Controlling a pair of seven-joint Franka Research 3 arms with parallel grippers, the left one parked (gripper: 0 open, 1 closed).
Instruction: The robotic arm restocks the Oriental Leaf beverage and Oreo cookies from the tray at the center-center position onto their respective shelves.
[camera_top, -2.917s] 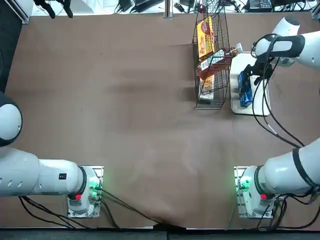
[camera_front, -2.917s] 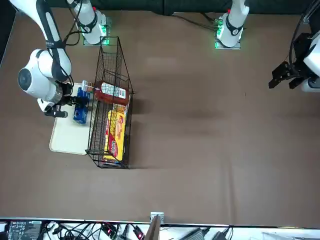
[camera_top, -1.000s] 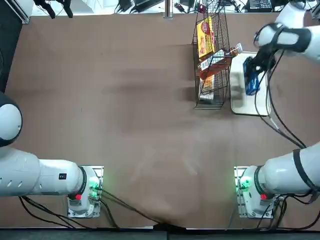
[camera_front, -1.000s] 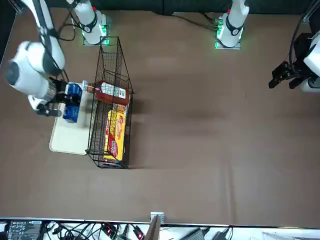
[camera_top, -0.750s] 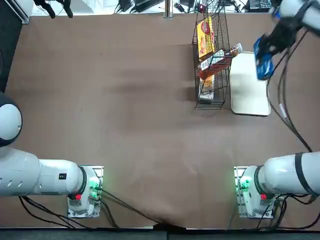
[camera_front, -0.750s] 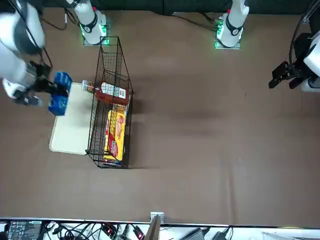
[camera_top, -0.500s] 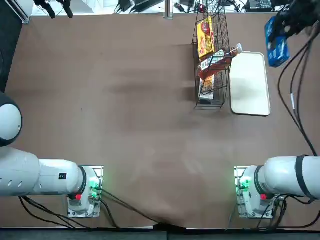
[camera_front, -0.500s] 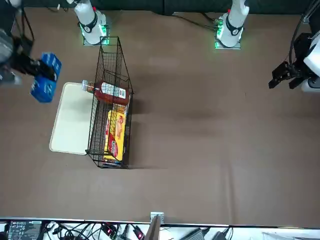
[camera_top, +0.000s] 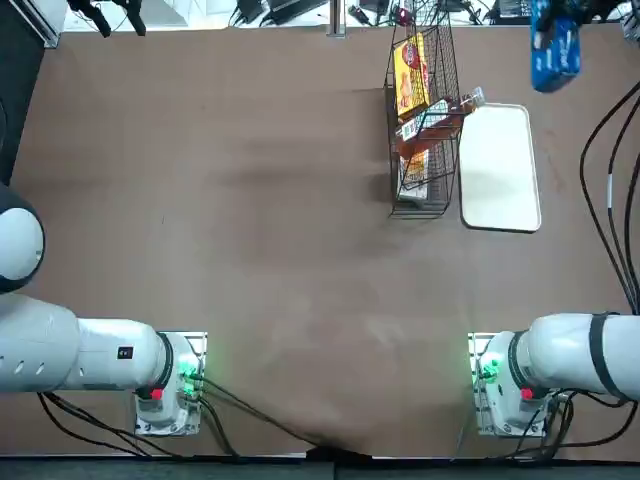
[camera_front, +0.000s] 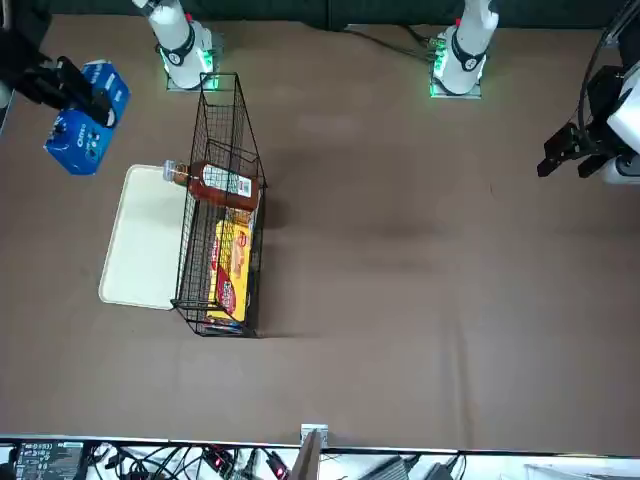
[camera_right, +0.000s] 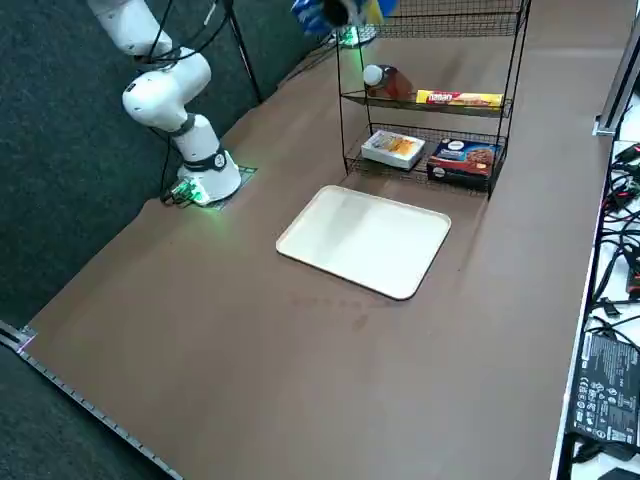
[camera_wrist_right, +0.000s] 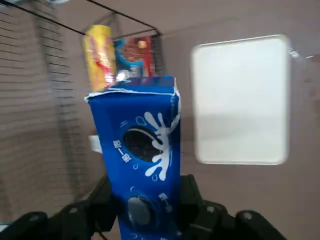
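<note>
From my end, the right gripper (camera_wrist_right: 149, 200) is clamped on the oblong bright blue cardboard packet of Oreo cookies (camera_wrist_right: 137, 150), held in the air, well off the flat white rounded tray (camera_right: 365, 240). The slim clear bottle of reddish-brown tea (camera_front: 228, 186) lies on its side on a tier of the tall black wire rack (camera_right: 430, 107), its white cap (camera_front: 172, 173) poking out past the wires. I judge the tea done, and the cookies on their way to a shelf.

What worries me is the entry. Much of the packet juts beyond the fingers, so if I drive in too high or too low its end could catch a tier's wire edge and twist in the grip, or shove the rack. Stray sideways near the bottle and I might clip that cap (round things love to roll) and knock the tea loose. Squeezing harder against a slip could dent the carton. The slack black cables (camera_top: 610, 200) could also snag a rack corner as the arm swings. I can't tell which tier it's bound for, so I'd line up first, then go in slowly.
</note>
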